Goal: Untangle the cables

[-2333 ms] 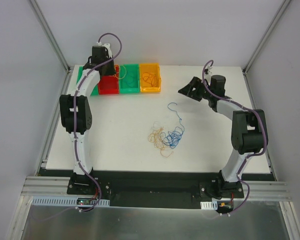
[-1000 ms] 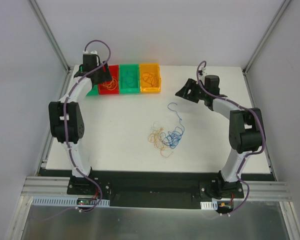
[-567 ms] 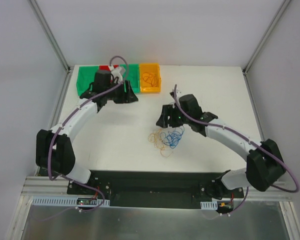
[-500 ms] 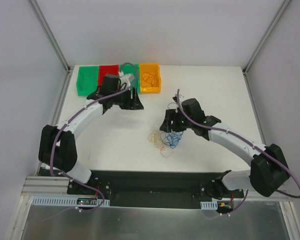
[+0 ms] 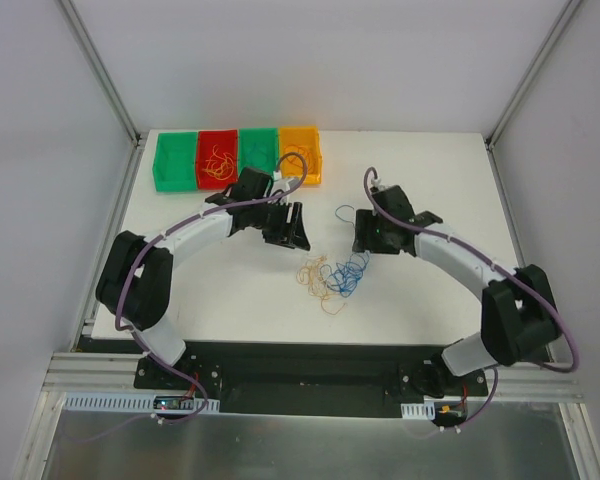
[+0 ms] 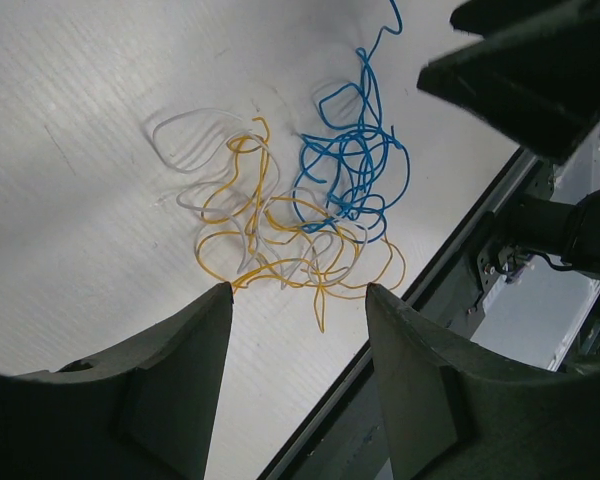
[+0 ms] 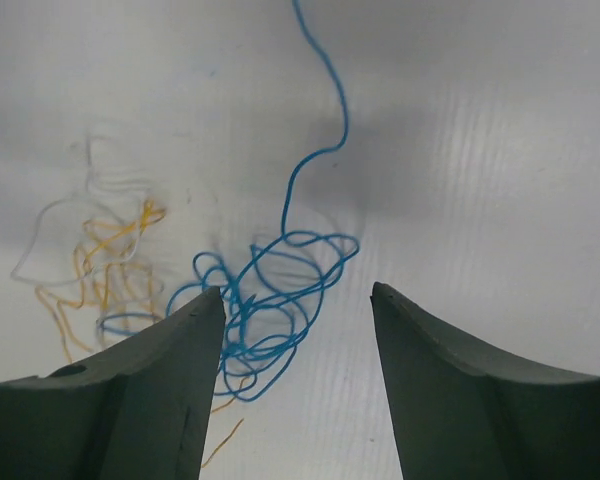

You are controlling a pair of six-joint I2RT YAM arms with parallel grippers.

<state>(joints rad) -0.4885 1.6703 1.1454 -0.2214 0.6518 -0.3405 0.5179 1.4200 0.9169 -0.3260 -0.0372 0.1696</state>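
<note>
You have the white table (image 5: 230,300) in front of you, with both arms reaching in toward its middle. Your left arm (image 5: 185,235) bends in from the left and your right arm (image 5: 460,255) from the right. Four bins sit in a row at the far edge: green (image 5: 176,162), red (image 5: 218,160), green (image 5: 257,150) and orange (image 5: 305,152), the red and orange ones with loose wires inside.

Your left gripper (image 5: 295,232) hangs above and to the left of the cables (image 5: 332,277), jaws apart, grasping nothing. Your right gripper (image 5: 365,238) hangs just to their right, also released and empty.

The cables lie tangled on the table between the two grippers. The blue wires (image 6: 355,165) are bunched on the right arm's side and the yellow wires (image 6: 270,235) on the left, with white wires (image 6: 190,135) looped among them. One blue strand (image 7: 325,80) trails from the heap toward the far edge.
</note>
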